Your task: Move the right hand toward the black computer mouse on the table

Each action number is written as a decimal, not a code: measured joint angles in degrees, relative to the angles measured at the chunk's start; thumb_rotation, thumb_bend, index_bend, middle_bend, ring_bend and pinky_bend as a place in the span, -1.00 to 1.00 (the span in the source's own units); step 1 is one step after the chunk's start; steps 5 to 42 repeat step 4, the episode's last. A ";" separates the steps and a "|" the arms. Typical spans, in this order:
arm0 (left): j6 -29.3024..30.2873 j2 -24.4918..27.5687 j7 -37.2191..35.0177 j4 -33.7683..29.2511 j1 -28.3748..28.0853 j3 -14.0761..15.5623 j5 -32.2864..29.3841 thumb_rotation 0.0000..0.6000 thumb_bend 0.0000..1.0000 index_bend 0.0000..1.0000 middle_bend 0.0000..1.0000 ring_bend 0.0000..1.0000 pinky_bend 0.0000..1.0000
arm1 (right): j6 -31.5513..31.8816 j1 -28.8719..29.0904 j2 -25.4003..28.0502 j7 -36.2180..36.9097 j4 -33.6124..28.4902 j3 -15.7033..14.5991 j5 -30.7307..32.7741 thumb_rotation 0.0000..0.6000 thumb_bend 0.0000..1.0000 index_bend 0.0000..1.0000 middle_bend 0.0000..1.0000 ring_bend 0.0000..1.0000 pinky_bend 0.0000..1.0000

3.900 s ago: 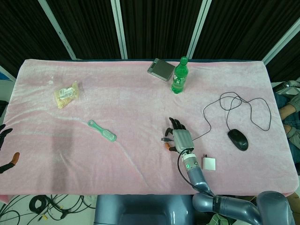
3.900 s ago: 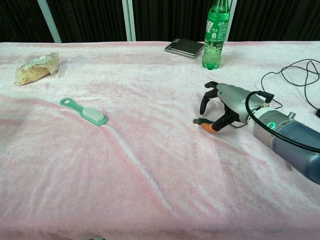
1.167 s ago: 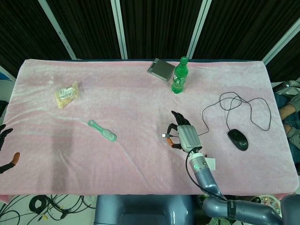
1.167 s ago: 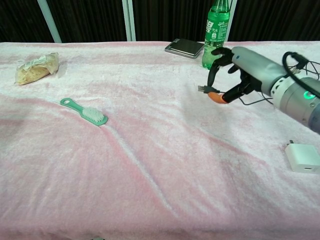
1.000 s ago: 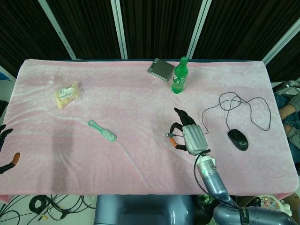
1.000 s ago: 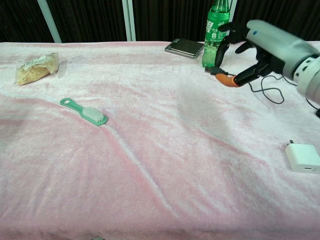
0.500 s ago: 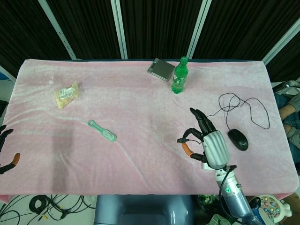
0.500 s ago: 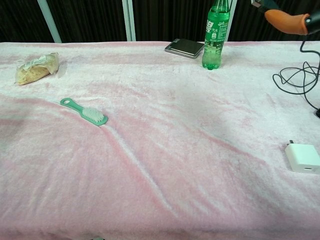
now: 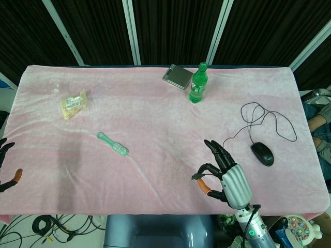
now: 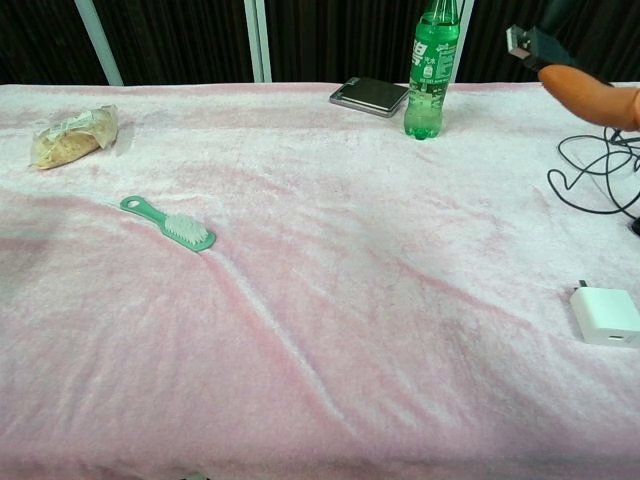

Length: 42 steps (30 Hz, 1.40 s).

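Reaching is only partly done, as I judge it: my right hand point(image 9: 230, 178) hangs raised above the near edge of the table point(image 9: 155, 113), and the black computer mouse point(image 9: 262, 153) lies off to its right and a little farther from me, near but clearly apart. What seems left is to carry the hand rightward and forward, then lower it over the mouse.

My right hand holds the USB plug of the mouse's cable. Its outer fingers point(image 9: 217, 151) are stretched forward, the index finger curls in to the plug, and the orange-tipped thumb point(image 9: 206, 186) sticks out to the left. From the chest camera only that orange tip, the plug and a dark bit of the hand show, at the upper right edge of the view.

Beyond the mouse, its thin black cable point(image 9: 269, 121) loops across the pink cloth, farther from me than the hand. A small white charger point(image 10: 607, 315) lies close by the hand; the head camera cannot see it. Farther ahead and a little left stand a green bottle point(image 9: 197, 83) and a flat grey case point(image 9: 177, 76). Well off to the left lie a green brush point(image 9: 113, 144) and, farther still, a bag of snacks point(image 9: 73, 104).

My left hand point(image 9: 6, 164) barely shows at the far left edge, and I cannot tell how it is set.
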 measured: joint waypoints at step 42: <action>-0.08 0.03 -0.03 0.05 -0.04 0.01 0.03 1.00 -0.32 -0.68 -0.88 -1.00 -1.00 | -0.42 -0.04 -0.39 -0.62 0.01 0.18 -0.14 1.00 -0.37 0.17 -0.94 -0.94 -0.68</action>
